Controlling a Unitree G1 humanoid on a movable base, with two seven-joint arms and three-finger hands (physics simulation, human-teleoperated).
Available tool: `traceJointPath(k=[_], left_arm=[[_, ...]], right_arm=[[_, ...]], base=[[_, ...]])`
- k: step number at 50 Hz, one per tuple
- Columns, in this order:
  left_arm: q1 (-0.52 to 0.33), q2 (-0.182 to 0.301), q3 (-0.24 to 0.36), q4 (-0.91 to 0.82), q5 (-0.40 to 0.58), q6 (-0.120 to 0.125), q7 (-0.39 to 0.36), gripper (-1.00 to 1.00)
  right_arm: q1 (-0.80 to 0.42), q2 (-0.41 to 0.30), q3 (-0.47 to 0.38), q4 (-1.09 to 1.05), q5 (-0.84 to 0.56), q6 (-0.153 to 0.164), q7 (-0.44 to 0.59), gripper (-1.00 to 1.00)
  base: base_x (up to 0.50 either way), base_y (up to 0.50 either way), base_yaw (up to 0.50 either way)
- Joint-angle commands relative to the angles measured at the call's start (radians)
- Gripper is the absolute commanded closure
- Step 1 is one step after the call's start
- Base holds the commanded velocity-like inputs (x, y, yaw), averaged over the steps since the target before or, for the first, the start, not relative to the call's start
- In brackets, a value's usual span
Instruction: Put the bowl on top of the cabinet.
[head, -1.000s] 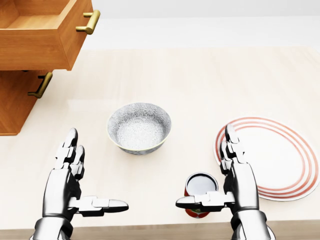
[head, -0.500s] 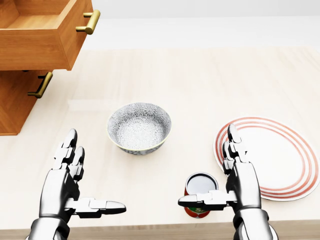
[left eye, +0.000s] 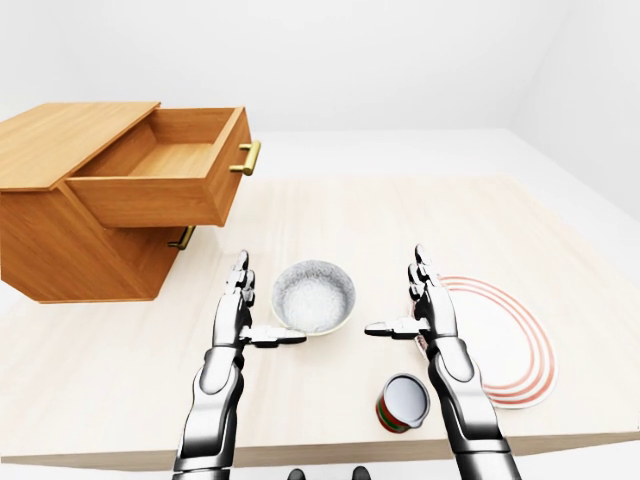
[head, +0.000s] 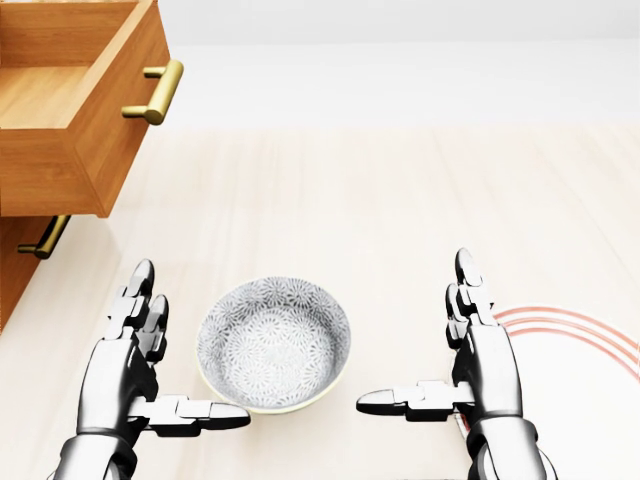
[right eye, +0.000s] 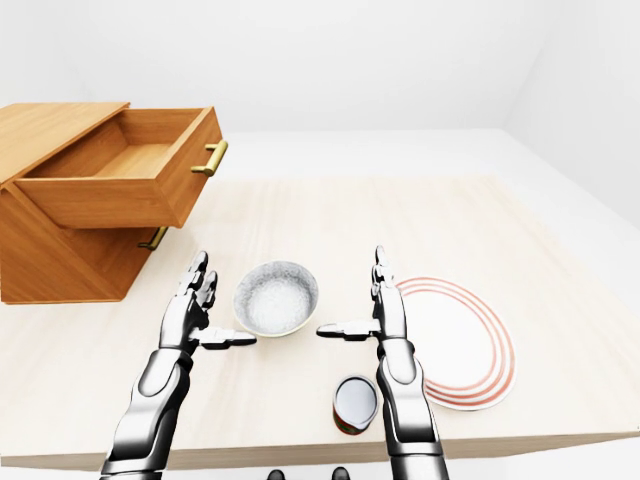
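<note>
A grey patterned bowl (head: 273, 345) stands upright on the pale wooden table (head: 380, 220), between my two hands. My left hand (head: 190, 352) is open just left of the bowl, and its thumb (head: 215, 413) points at the bowl's lower rim. My right hand (head: 412, 336) is open a little right of the bowl, apart from it. The wooden cabinet (left eye: 70, 140) stands at the left of the left-eye view. Its top drawer (left eye: 165, 175) is pulled out and its flat top is bare.
A white plate with red rings (left eye: 505, 345) lies right of my right hand. A red can (left eye: 403, 402) stands near the table's bottom edge, left of my right forearm. The drawer's brass handle (head: 152, 93) juts out above the bowl's left side.
</note>
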Motion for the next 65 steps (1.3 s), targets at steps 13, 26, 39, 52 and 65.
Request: traceJointPath(k=[13, 26, 39, 52, 65], left_arm=[[0.006, -0.001, -0.004, 0.001, 0.016, -0.024, 0.002, -1.0], [0.03, -0.001, -0.026, -0.051, 0.069, -0.059, 0.009, -1.0], [0.082, -0.007, -0.138, -0.119, 0.363, -0.167, 0.069, -1.0], [0.16, 0.005, -0.248, -0.113, 0.588, -0.167, 0.169, -1.0], [0.166, 0.018, -0.291, 0.001, 0.752, -0.167, 0.276, -1.0]], right_arm=[[0.006, 0.001, 0.003, -0.008, -0.012, -0.007, -0.007, -1.0], [0.009, 0.0, -0.003, -0.017, -0.008, -0.008, -0.011, -1.0], [-0.003, 0.0, -0.002, 0.011, -0.01, -0.018, -0.016, -1.0], [-0.012, -0.002, -0.004, 0.039, -0.009, -0.03, -0.018, -1.0], [-0.015, 0.0, -0.001, 0.043, -0.011, -0.029, -0.02, -1.0]], base=[[0.5, 0.0, 0.0], [0.06, 0.0, 0.0], [0.0, 0.0, 0.0], [0.0, 0.0, 0.0], [0.0, 0.0, 0.0]])
